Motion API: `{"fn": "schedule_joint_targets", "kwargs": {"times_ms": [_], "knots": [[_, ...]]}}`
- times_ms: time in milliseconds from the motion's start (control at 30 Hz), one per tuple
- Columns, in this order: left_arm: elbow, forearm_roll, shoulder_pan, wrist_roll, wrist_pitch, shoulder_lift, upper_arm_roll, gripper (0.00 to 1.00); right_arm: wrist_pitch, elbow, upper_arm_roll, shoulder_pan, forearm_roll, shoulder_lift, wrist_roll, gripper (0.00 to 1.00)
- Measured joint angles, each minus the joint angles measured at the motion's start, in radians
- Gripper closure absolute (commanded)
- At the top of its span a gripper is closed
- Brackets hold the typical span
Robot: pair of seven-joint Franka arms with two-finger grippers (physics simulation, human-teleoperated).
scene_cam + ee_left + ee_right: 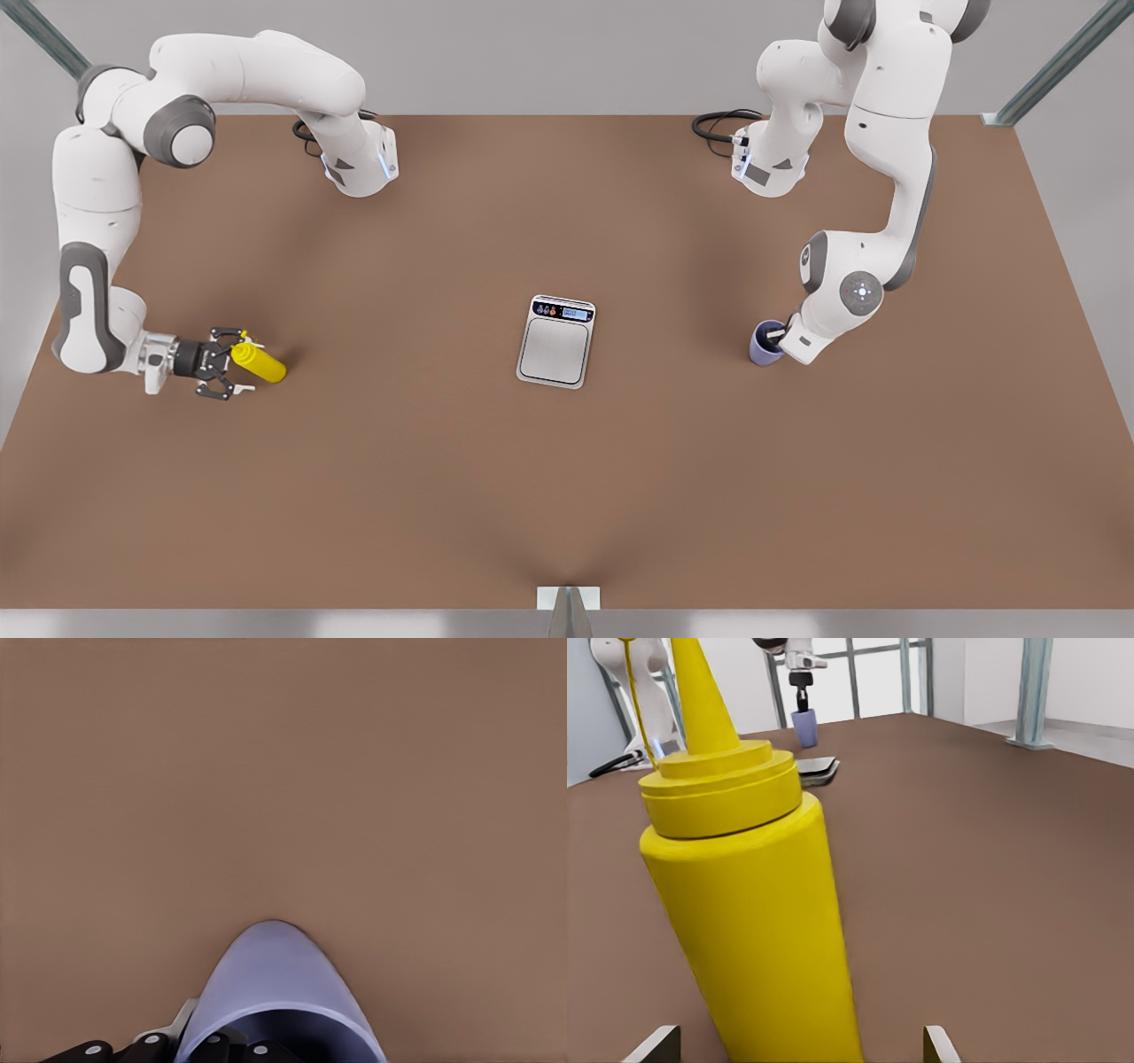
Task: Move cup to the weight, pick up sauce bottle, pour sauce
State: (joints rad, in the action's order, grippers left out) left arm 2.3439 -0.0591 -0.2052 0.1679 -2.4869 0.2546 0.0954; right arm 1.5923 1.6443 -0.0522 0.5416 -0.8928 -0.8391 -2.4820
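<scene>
On the worktop: one cup, one weight, one sauce bottle.
Left gripper state unclear at cup rim; right gripper spread around the bottle, near the side edge.

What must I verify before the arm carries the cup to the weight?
1. Left gripper at the cup: ok.
2. Hold on the cup is firm: cannot tell.
3. Plate of the weight is bare: ok.
4. Cup on the weight: not ok, it sits apart, toward the front view's right.
5. Right gripper jaws open on both sides of the sauce bottle: ok, not yet closed.
</scene>
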Motion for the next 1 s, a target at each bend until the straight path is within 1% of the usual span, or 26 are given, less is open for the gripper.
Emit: {"fn": "schedule_joint_targets", "kwargs": {"times_ms": [333,600,667,767,867,1000], "knots": [[-0.003,0.026,-0.001,0.003,0.004,-0.012,-0.003,0.79,-0.015,0.002,0.015,0.0,-0.002,-0.014,0.0,0.0],[-0.009,0.041,-0.044,0.004,0.002,-0.028,-0.006,0.79,-0.015,0.002,0.026,0.001,-0.002,-0.02,-0.001,0.0],[-0.01,0.042,-0.058,0.007,0.003,-0.035,-0.007,0.79,-0.015,0.002,0.026,0.0,-0.002,-0.02,0.0,0.16],[-0.016,0.038,-0.084,0.026,0.004,-0.035,-0.007,0.79,-0.015,0.002,0.026,0.001,-0.002,-0.021,0.0,0.28],[-0.027,0.036,-0.124,0.081,0.003,-0.032,-0.009,0.79,-0.015,0.002,0.026,0.001,-0.002,-0.021,0.0,0.34],[-0.055,0.032,-0.177,0.168,0.009,-0.025,-0.009,0.79,-0.015,0.002,0.026,0.003,-0.002,-0.021,0.0,0.37]]}}
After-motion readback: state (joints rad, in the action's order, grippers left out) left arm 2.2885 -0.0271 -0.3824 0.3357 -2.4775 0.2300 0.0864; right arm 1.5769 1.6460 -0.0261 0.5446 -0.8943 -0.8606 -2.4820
